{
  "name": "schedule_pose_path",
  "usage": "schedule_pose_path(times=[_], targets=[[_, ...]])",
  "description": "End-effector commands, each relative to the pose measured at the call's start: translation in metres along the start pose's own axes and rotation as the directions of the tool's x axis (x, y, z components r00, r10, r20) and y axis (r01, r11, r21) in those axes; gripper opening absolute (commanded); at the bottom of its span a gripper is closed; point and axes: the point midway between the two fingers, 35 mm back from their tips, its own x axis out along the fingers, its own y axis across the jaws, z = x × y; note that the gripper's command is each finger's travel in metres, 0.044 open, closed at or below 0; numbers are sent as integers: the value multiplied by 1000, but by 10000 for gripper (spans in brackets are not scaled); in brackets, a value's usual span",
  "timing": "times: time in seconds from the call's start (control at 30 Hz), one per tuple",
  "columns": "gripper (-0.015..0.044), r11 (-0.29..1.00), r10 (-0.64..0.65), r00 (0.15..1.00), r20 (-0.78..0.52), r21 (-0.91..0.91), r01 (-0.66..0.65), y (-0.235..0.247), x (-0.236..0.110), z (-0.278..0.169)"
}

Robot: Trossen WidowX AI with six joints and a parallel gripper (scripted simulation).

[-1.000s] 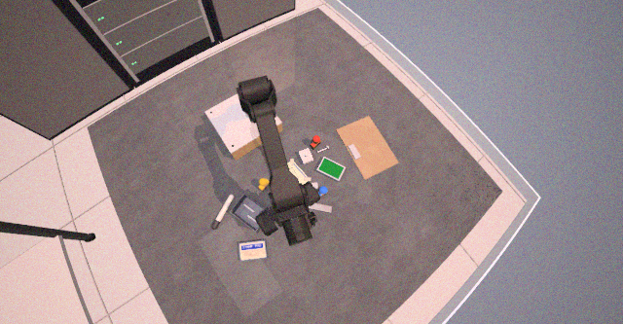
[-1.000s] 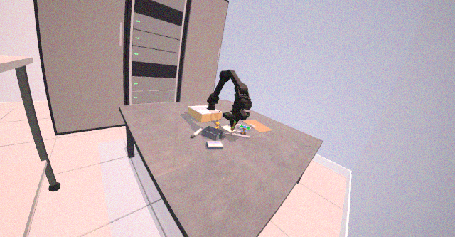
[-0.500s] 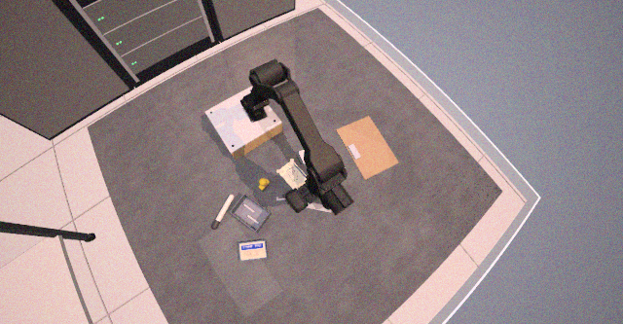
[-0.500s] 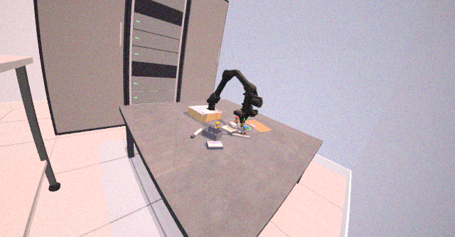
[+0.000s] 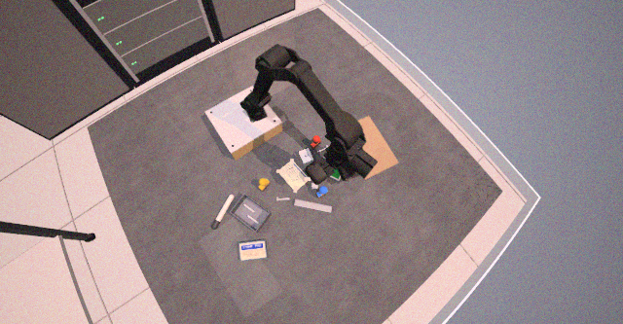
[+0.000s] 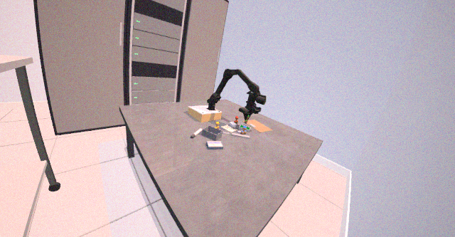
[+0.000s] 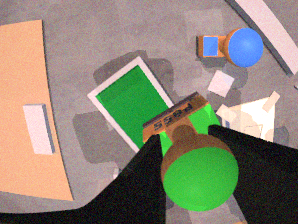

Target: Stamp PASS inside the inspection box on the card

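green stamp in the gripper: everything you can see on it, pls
The green stamp has a round glossy green knob on a brown, wood-looking neck, above a rectangular block with a green top and a tan side band carrying dark lettering that reads PASS. The gripper is shut on it, its black fingers pressing either side of the neck. It is held base-down, slightly tilted, above the green ink pad in its white frame, overlapping the pad's right edge in the wrist view. Whether the base touches the pad cannot be told.
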Motion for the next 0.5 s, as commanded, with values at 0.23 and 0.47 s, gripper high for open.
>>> schedule_pose_path(times=[0.23, 0.47], targets=[[0, 1000, 8, 1000, 5, 3, -8, 26, 0, -14], [0, 1000, 7, 1000, 5, 2, -7, 26, 4, -14]])
